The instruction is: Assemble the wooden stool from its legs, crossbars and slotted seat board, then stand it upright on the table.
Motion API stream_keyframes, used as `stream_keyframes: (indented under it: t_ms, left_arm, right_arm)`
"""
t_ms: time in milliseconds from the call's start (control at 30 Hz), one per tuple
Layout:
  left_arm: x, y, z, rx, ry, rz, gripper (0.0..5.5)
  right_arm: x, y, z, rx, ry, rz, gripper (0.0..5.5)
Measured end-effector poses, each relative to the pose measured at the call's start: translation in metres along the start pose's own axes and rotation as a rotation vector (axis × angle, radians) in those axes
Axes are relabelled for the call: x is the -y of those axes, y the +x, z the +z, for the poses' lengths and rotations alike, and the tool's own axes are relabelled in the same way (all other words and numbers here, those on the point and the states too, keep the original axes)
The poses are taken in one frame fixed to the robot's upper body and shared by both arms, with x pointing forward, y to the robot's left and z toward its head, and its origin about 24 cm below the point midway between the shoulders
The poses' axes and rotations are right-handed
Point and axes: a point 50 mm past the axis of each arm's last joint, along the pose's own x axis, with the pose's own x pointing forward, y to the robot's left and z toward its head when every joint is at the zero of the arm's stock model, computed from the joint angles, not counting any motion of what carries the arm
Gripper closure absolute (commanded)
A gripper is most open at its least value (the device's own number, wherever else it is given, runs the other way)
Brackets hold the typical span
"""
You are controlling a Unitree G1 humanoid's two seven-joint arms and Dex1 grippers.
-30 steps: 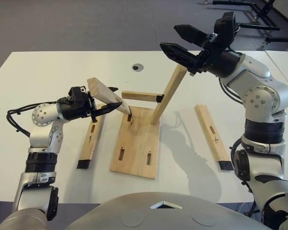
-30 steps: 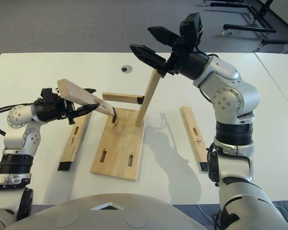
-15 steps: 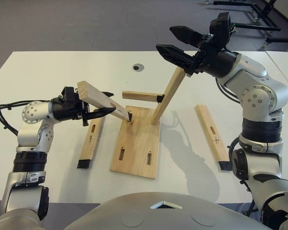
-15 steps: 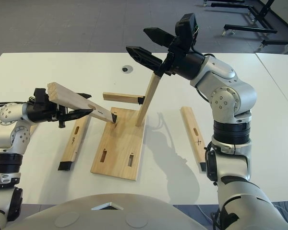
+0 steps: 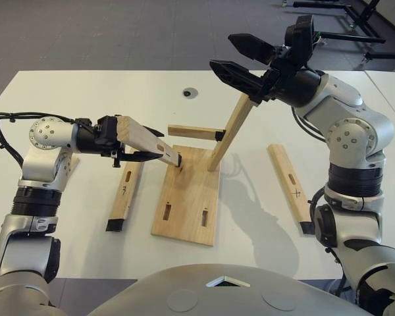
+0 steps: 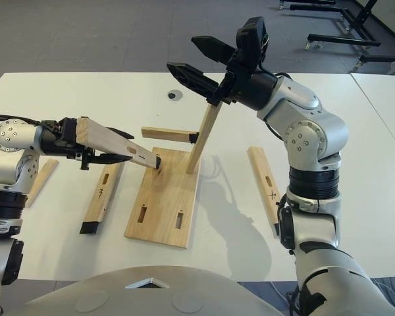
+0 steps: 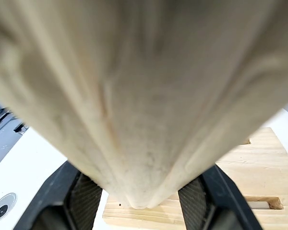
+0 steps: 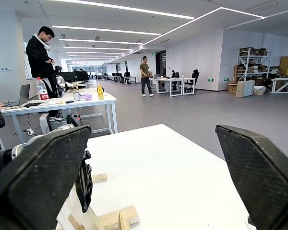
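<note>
**Leg presented to the seat board**

The left gripper (image 5: 153, 145) is clamped on a tilted leg (image 5: 139, 135), whose dark end meets the far-left slot of the seat board (image 5: 187, 204). In the left wrist view, pads (image 7: 86, 199) are seen pressed against both flanks. The right gripper (image 5: 224, 52) is spread wide above an upright leg (image 5: 232, 131) carrying a crossbar (image 5: 192, 131). In the right eye view a short stick (image 6: 43, 181) is seen at the left edge of the table (image 6: 85, 92).

Half-built stool on the white bench (image 6: 375, 197).
The left gripper (image 6: 122, 146), jaws clamped, holds a leg (image 6: 99, 135) slanting down onto the seat board (image 6: 159, 204); the right gripper (image 6: 182, 54), jaws spread, is at the upright leg's (image 6: 203, 135) top.
</note>
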Motion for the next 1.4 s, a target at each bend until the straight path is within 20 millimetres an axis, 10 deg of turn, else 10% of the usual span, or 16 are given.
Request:
stream_keyframes:
  t_ms: [800,1033,1400]
  left_arm:
    - [0.013,-0.021,-0.011,0.075,-0.286,0.052,3.47]
    - [0.013,-0.015,-0.007,0.068,-0.282,0.012,3.47]
    - [0.011,-0.013,-0.005,0.055,-0.278,-0.018,3.47]
  right_arm:
    - [-0.005,-0.012,-0.039,-0.209,0.04,0.017,0.71]
    - [-0.003,-0.01,0.015,0.111,0.061,0.059,0.71]
    - [-0.029,-0.009,-0.025,-0.185,0.075,0.244,0.71]
